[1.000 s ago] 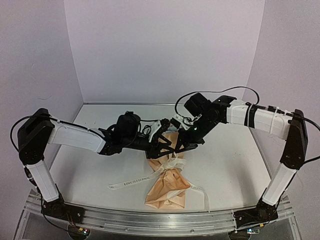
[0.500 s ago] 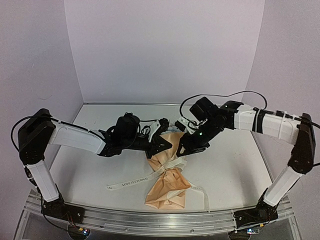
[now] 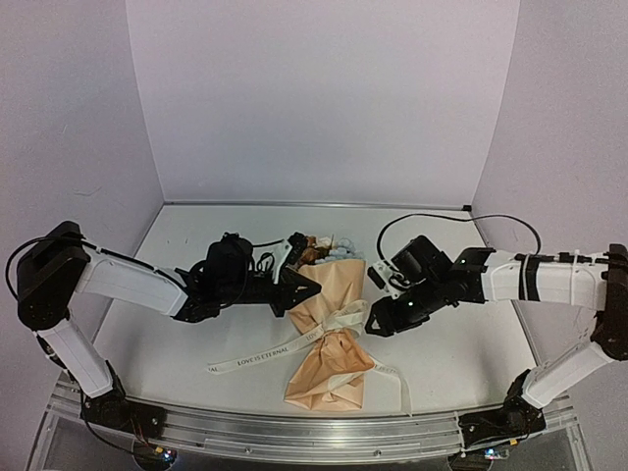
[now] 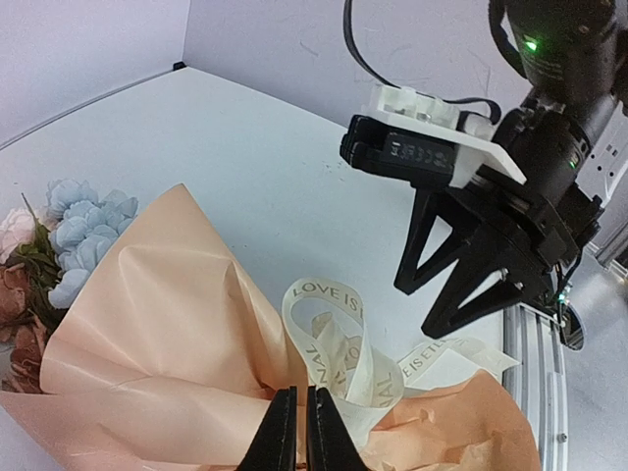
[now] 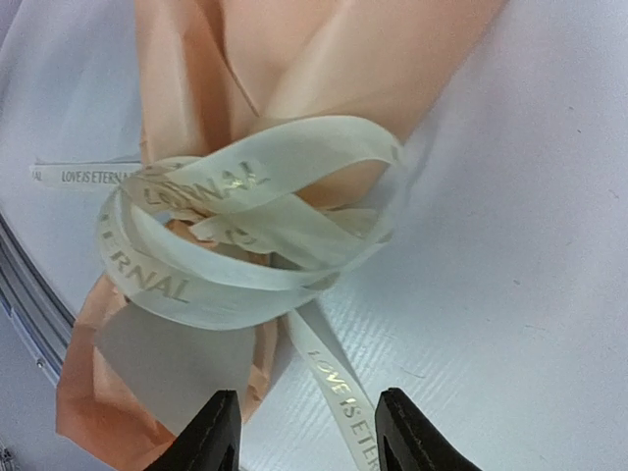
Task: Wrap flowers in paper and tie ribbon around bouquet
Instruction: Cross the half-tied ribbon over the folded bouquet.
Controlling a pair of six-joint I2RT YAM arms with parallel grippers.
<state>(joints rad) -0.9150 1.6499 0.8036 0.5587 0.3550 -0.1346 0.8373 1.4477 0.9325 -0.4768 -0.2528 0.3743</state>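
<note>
Now on the table (image 3: 177, 324): we log the bouquet (image 3: 334, 368) lying flat between the two arms, blooms toward the back wall.
Paper (image 3: 339, 285): peach cone, pinched narrow at the middle, flared again toward the near edge.
Left gripper (image 4: 294, 412): jaws pressed together at the cone's left edge; we cannot tell whether any paper is pinched.
Right gripper (image 5: 309, 437): jaws apart, holding nothing, low beside the cone's right side.
Ribbon (image 3: 339, 319): loose loops round the waist; one lettered tail trails left on the table, another passes under the right jaws.
Flowers (image 3: 319, 245): blue and brown heads at the cone's mouth.
</note>
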